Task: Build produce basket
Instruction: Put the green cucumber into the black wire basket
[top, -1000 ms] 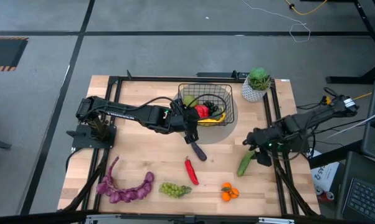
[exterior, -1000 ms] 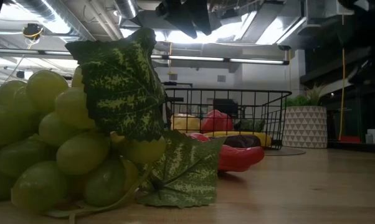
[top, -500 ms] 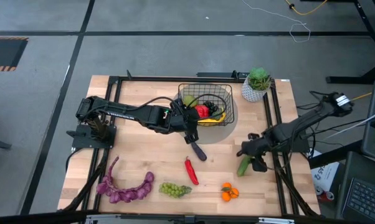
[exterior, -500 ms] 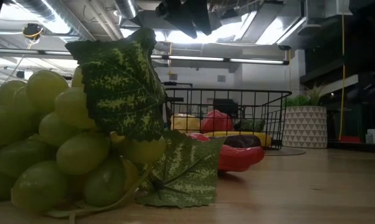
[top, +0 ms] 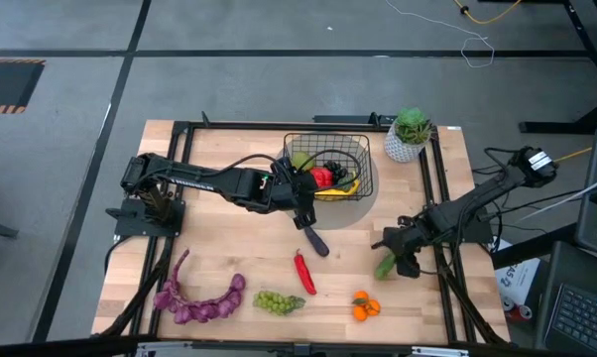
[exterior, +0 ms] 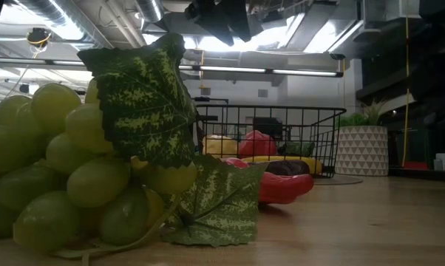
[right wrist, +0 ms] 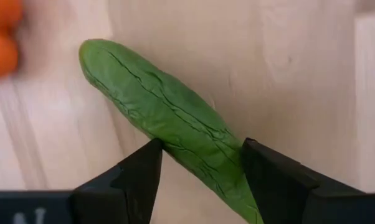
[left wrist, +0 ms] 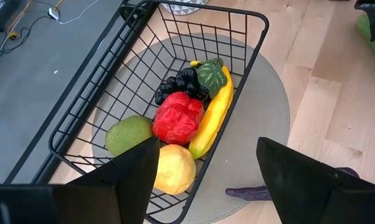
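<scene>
Two tools concern us: our right tool (top: pixel 391 260) straddles the cucumber (right wrist: pixel 169 121) on the worktop (top: pixel 229 238), fingers apart, not clamped. Our left tool (top: pixel 300 198) hangs open beside the basket (left wrist: pixel 137 81), near the eggplant (top: pixel 315 240).

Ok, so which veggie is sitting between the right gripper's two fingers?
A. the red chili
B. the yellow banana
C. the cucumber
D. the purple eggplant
C: in the right wrist view the green cucumber lies on the wooden table between the open fingers of the right gripper; the high view puts that gripper over it, while the red chili lies apart and the banana is in the basket.
</scene>
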You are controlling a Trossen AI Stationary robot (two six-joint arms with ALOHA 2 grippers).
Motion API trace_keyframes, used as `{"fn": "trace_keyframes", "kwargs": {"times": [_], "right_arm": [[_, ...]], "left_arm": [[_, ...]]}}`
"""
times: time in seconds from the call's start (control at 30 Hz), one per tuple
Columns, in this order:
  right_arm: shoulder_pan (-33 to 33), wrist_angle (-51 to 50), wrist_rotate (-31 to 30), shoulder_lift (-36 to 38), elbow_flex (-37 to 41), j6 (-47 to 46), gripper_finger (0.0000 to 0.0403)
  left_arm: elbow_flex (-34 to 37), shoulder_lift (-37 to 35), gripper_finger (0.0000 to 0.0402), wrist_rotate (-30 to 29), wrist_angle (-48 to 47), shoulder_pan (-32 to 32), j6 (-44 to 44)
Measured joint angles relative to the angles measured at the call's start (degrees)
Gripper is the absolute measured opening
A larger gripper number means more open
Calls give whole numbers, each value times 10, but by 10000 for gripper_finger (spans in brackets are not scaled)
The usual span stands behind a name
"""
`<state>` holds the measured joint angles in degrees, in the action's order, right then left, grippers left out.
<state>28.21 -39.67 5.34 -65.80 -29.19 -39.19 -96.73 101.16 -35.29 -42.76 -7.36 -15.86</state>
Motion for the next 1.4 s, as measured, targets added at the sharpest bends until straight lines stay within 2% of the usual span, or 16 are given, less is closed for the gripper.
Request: {"fn": "trace_keyframes", "kwargs": {"times": [0.17,0.27,0.33,0.57,0.67,0.8,0.93,1.17,1.4], "right_arm": [[1,2,-15,0,0,-161,222],[1,3,-21,0,1,-204,222],[1,6,-23,-1,2,-186,222],[2,45,-37,-4,5,85,222],[1,55,-42,-4,5,143,222],[2,54,-37,-4,6,133,222],[2,60,-19,-3,18,55,222],[2,56,-22,-2,48,42,222],[1,68,-26,-2,51,-21,222]], "left_arm": [[0,0,264,0,0,0,0],[0,0,264,0,0,0,0],[0,0,264,0,0,0,0],[0,0,264,0,0,0,0],[0,0,264,0,0,0,0],[0,0,264,0,0,0,0],[0,0,264,0,0,0,0],[0,0,264,0,0,0,0],[0,0,264,0,0,0,-1]]}}
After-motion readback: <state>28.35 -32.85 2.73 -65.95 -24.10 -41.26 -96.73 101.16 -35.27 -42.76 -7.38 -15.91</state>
